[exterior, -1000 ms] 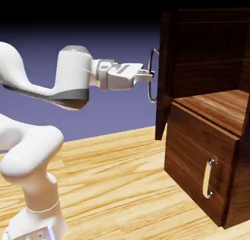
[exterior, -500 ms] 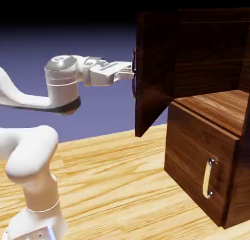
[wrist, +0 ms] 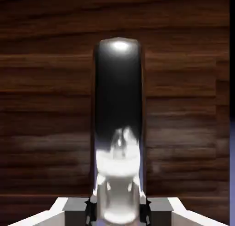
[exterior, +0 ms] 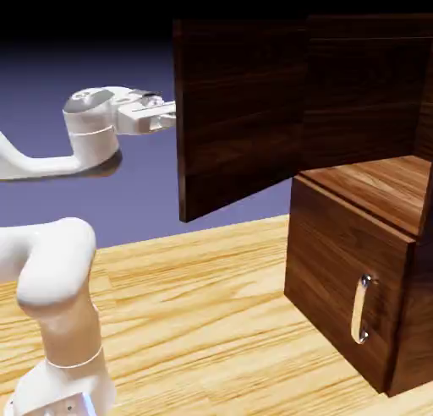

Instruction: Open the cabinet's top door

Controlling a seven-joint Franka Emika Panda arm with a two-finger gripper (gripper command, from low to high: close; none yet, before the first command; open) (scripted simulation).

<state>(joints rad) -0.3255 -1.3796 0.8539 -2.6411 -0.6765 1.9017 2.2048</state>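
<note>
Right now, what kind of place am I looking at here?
Probably a rendered test scene, not a real room: a white robot arm on a bare wooden table, one dark wood cabinet with its top door swung open, and a plain blue-violet backdrop.

The surface (exterior: 211, 321) is light, yellowish wood with a strong streaked grain, running across the lower half of the exterior view. The cabinet (exterior: 338, 296) stands on it at the right; its foot seems to rest flat there, though the corner is cut off. The arm's white base (exterior: 63, 380) rises at lower left.
</note>
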